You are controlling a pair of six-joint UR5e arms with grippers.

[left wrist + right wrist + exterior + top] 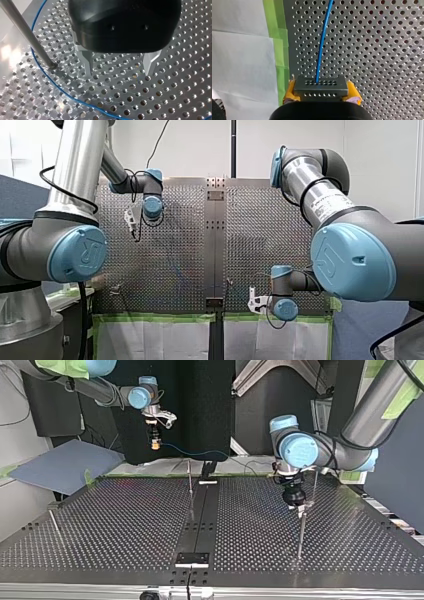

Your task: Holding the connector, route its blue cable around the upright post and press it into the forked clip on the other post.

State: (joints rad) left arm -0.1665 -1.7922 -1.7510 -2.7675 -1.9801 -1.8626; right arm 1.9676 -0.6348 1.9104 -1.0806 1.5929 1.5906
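Yellow pads [290, 91]: R gripper [322, 90] pads clamped tight on both sides of dark grey block connector [320, 85] w/ rows of small holes; no gap showing.
Connector: in R grip, ahead of the black gripper body, over silver perforated metal table [374, 50], near table edge w/ strip of green tape [280, 50] & white paper [242, 62] beside it.
Thin blue cable [322, 42]: leaves connector's front face, runs straight ahead of R gripper over table. Top view: hangs in shallow sag from connector toward table's middle.
Metal fingers [88, 62]: L gripper [119, 73], black body, two pointed fingers spread wide, holding nothing. Tips close over table; touching it or not, can't tell.
Slim upright steel post [22, 30]: just beside L fingers, apart from them. Cable lies on table, curves round post's foot on side away from fingers, then passes ahead of the tips w/o touching.
Top view: L gripper low by a thin post at view's right; R gripper raised at view's left over table's far edge; the two well apart.
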